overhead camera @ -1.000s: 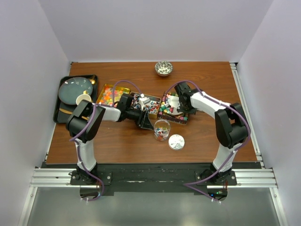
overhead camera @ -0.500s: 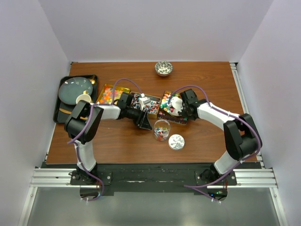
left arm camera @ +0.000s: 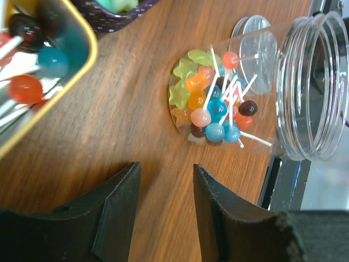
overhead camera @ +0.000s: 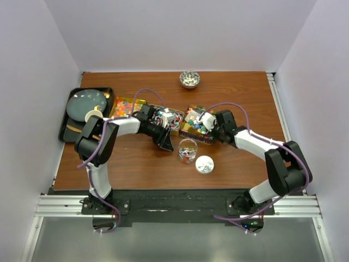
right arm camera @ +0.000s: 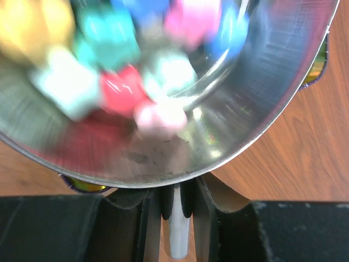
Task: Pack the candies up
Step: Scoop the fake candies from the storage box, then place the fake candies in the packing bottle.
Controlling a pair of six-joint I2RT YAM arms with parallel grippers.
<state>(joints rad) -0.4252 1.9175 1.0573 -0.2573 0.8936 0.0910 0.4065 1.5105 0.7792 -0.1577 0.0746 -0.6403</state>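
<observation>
We find the candies sorted by kind in a row of three open tins (overhead camera: 197, 137): glossy orange, red and yellow gummies (overhead camera: 123, 107) at the left, red, blue and dark ball sweets on white sticks (overhead camera: 165, 117) in the middle, and bright pink, yellow, green and blue cube-like pieces (overhead camera: 193, 123) at the right. A mixed layer of star gummies and stick balls (left arm camera: 212, 106) covers the bottom of the upright clear plastic jar (left arm camera: 305, 87). A loose heap of cube pieces (right arm camera: 136, 60), blurred, lies in the bowl of a polished steel scoop (right arm camera: 267, 76).
</observation>
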